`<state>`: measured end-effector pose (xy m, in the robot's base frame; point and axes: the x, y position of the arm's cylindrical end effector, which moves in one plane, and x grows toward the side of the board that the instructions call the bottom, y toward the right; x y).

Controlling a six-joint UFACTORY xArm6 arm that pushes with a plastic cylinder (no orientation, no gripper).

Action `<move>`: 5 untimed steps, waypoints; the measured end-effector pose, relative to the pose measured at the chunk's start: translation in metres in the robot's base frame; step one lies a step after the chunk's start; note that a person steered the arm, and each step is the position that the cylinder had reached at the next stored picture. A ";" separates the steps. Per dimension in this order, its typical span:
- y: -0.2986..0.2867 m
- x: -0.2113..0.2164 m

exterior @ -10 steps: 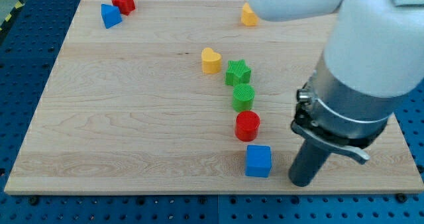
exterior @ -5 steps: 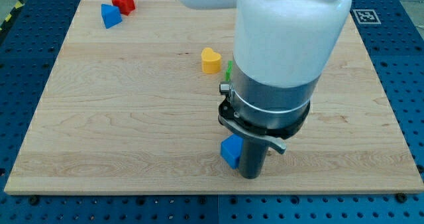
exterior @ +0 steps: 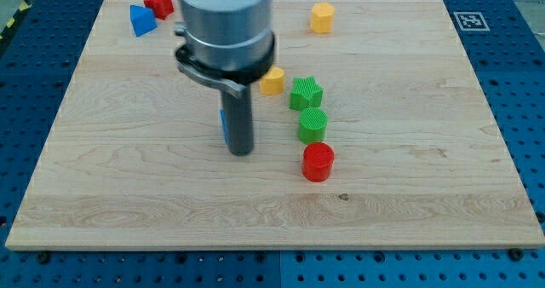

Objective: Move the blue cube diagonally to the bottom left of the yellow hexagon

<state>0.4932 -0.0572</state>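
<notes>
The blue cube [exterior: 223, 124] is peeking out as a sliver at nine o'clock of my tip [exterior: 242, 152], touching the rod, mid-bench. The yellow hexagon [exterior: 321, 18] is sitting well apart at one o'clock. No fingers exist to open or close.

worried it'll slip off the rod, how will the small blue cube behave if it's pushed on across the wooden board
The small blue cube, mostly hidden behind my tip, probably slides flat rather than rolling. It looks rigid and light. Pushed off-centre, it may rotate and slip past; the smooth wooden board offers little grip.
</notes>
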 end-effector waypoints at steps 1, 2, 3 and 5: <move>-0.028 -0.040; -0.048 -0.075; -0.049 -0.098; -0.039 -0.065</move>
<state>0.4283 -0.0962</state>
